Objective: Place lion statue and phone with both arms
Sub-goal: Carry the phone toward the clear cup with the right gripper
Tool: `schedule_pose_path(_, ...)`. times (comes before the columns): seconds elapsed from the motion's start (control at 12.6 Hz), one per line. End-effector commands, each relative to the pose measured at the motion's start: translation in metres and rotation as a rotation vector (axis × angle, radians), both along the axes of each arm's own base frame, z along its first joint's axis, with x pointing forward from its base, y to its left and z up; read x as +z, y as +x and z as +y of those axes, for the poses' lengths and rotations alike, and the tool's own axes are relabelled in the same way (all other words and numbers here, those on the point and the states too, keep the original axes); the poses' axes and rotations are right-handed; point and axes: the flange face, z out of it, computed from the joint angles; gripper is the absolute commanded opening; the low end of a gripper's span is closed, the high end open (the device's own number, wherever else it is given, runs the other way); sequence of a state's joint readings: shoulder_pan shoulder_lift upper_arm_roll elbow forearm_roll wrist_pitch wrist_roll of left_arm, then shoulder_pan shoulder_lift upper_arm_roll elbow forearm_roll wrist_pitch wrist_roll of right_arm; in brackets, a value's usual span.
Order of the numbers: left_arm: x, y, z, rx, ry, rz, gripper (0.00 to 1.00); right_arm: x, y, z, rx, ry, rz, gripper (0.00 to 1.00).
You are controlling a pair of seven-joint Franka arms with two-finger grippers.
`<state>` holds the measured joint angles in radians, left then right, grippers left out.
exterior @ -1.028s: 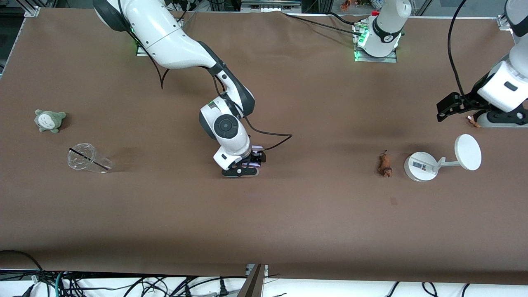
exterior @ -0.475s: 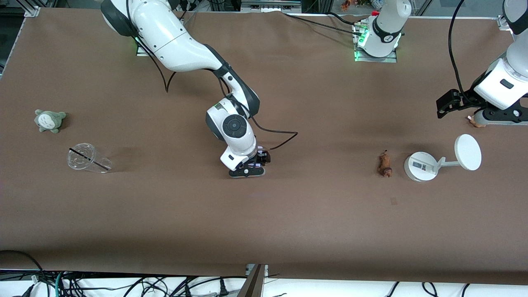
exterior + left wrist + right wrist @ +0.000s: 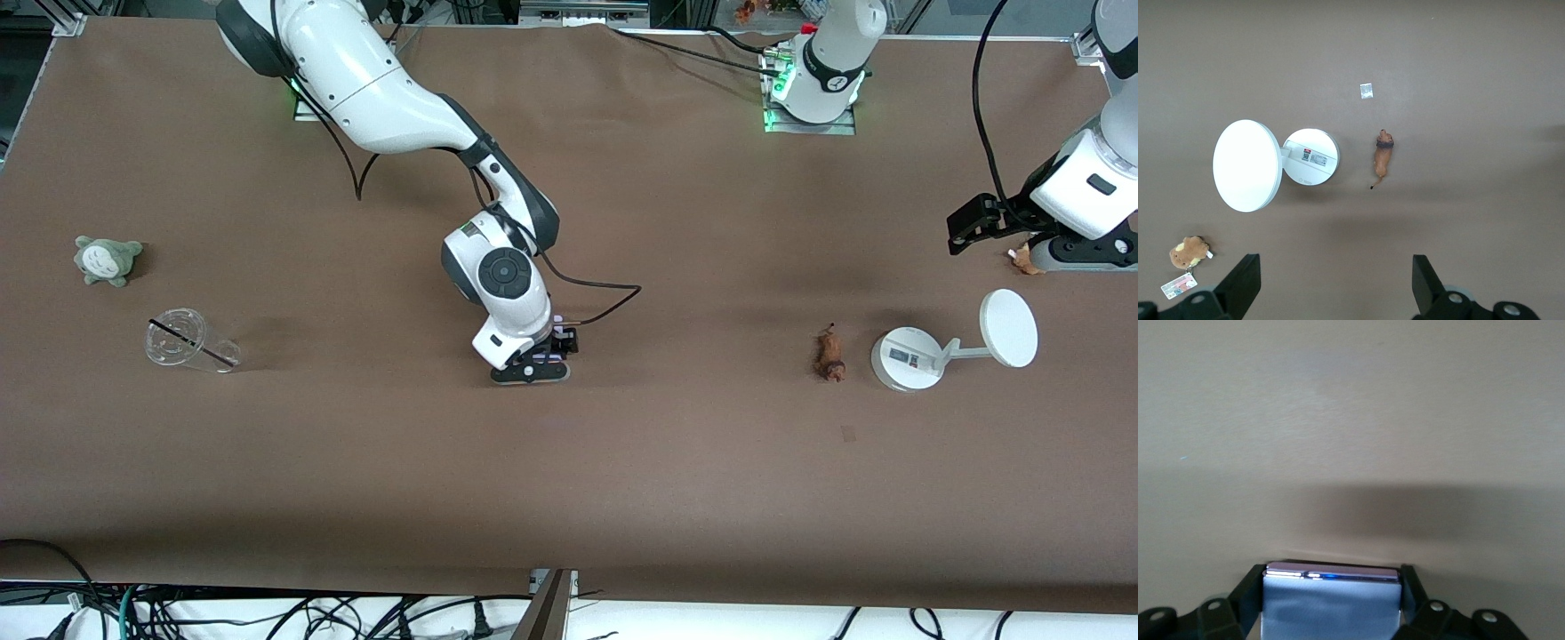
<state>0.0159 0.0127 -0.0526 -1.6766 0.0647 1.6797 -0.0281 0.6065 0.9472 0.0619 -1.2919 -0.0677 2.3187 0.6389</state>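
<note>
Since half a second ago, the right gripper (image 3: 544,354) has been edging slightly toward the right arm's end of the table, while the left gripper (image 3: 1022,249) has been staying almost still. At the table's middle, the right gripper is clamping its fingers (image 3: 1248,590) against both sides of the phone (image 3: 1331,603) — the pale lavender slab is sitting squarely between them, over bare brown table (image 3: 622,462). The left gripper is hanging with its fingers (image 3: 1238,287) spread wide and holding nothing, over the table near a small brown plush toy (image 3: 1188,252). The lion statue (image 3: 830,354) is lying on the table just beside the white stand (image 3: 907,360), apart from it — well clear of both grippers.
</note>
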Motion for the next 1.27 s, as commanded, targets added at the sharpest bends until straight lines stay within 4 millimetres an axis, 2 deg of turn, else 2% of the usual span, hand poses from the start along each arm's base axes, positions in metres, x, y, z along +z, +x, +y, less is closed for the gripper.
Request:
schedule_pose_path(0.0, 0.003, 0.003, -0.003, -0.028, 0.003, 0.013, 1.0, 0.075, 0.013, -0.019, -0.03, -0.058, 0.011, 0.3)
schedule_pose_path(0.16, 0.003, 0.003, -0.004, -0.028, 0.003, 0.016, 1.0, 0.128, 0.026, -0.058, -0.053, -0.092, 0.055, 0.3)
schedule_pose_path(0.32, 0.003, 0.003, -0.004, -0.028, 0.003, 0.016, 1.0, 0.172, 0.032, -0.093, -0.015, -0.118, 0.093, 0.3)
schedule_pose_path(0.47, 0.003, 0.003, -0.004, -0.028, 0.004, 0.016, 1.0, 0.204, 0.038, -0.128, -0.025, -0.123, 0.106, 0.3)
schedule_pose_path(0.63, 0.003, 0.003, -0.008, -0.033, 0.004, 0.018, 1.0, 0.224, 0.043, -0.173, 0.0, -0.127, 0.121, 0.3)
schedule_pose_path(0.79, 0.003, 0.001, -0.009, -0.029, 0.003, 0.029, 1.0, 0.23, 0.05, -0.225, 0.06, -0.14, 0.153, 0.3)
schedule_pose_path(0.95, 0.003, 0.001, -0.01, -0.029, 0.003, 0.031, 1.0, 0.223, 0.056, -0.274, 0.094, -0.15, 0.168, 0.3)
schedule_pose_path(1.11, 0.003, 0.001, -0.01, -0.028, 0.003, 0.031, 1.0, 0.205, 0.065, -0.316, 0.101, -0.128, 0.163, 0.3)
schedule_pose_path(1.19, 0.003, 0.001, -0.01, -0.029, 0.003, 0.031, 1.0, 0.186, 0.065, -0.337, 0.112, -0.105, 0.157, 0.3)
